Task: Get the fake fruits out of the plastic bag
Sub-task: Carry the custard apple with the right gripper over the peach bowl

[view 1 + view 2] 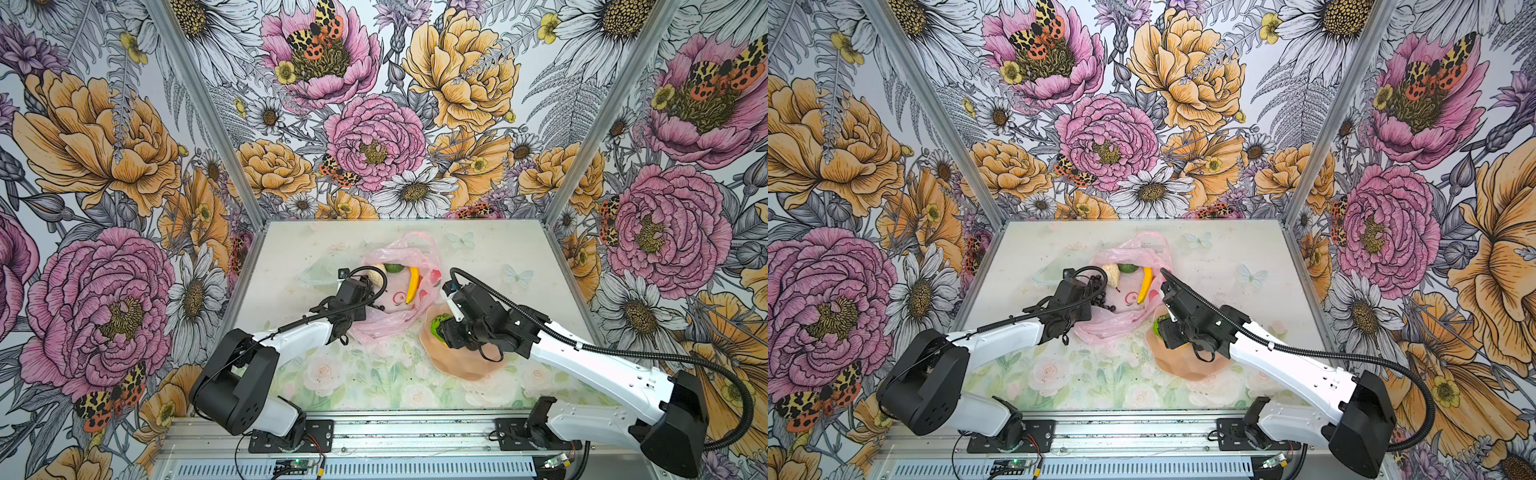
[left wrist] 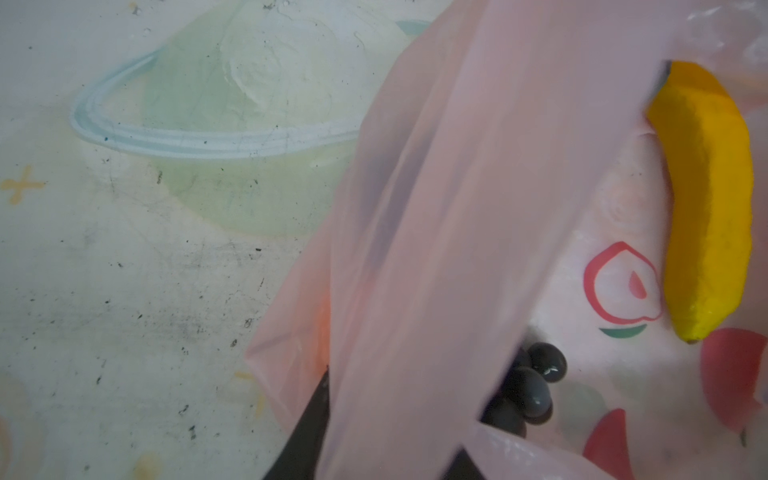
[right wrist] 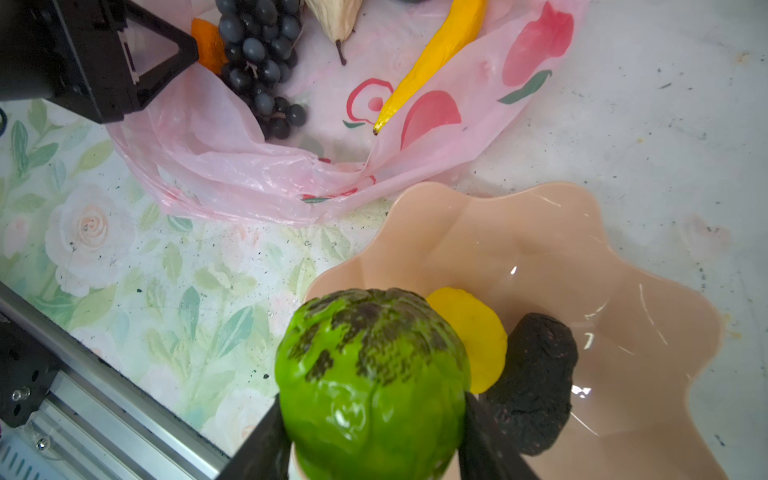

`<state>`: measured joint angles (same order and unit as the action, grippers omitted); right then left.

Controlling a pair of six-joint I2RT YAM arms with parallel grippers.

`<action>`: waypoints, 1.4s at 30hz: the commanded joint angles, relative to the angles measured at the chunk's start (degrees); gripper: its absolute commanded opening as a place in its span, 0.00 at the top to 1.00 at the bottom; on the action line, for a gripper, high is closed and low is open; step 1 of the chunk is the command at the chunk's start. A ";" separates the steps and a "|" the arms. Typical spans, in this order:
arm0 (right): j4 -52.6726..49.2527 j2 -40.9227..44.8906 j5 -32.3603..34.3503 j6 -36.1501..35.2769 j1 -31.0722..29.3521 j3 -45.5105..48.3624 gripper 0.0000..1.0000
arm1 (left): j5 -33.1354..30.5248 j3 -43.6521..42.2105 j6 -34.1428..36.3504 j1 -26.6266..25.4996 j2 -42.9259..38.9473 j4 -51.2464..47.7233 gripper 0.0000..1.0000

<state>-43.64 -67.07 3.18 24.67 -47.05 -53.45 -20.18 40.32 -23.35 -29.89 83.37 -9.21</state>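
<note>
- In both top views the bag [image 1: 386,328] lies mid-table, mouth spread, with banana [image 1: 412,284] and pear [image 1: 379,277] resting on its film. The left gripper [image 1: 369,291] sits at its left edge and the right gripper [image 1: 444,328] over the dish [image 1: 465,365]. I judge one arm pins while the other ferries
- Left wrist: a taut fold of bag runs between the jaws. They look part open around it, I judge to keep the mouth open. Grapes [image 2: 536,386] lie close by
- Right wrist: the jaws clamp the green fruit [image 3: 374,374] just over the dish rim, likely to drop it beside lemon [image 3: 469,340] and avocado [image 3: 536,382] — orange [image 3: 208,41] waits in the bag
</note>
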 commanded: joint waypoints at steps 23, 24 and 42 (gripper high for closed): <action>-5.45 0.47 1.13 5.27 -3.10 6.16 0.52 | -1.52 1.69 1.14 -0.58 0.91 -0.37 0.70; -5.62 0.31 1.43 5.28 -3.05 6.26 0.52 | -1.60 1.67 1.10 -0.56 0.91 -0.39 0.70; -6.64 -6.00 8.73 5.77 -3.01 4.85 0.53 | -2.00 1.55 1.38 -0.59 0.39 -0.63 0.70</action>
<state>-50.19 -71.55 8.45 30.22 -49.60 -47.24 -20.23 40.93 -23.33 -30.00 84.07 -9.43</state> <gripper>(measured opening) 0.573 0.302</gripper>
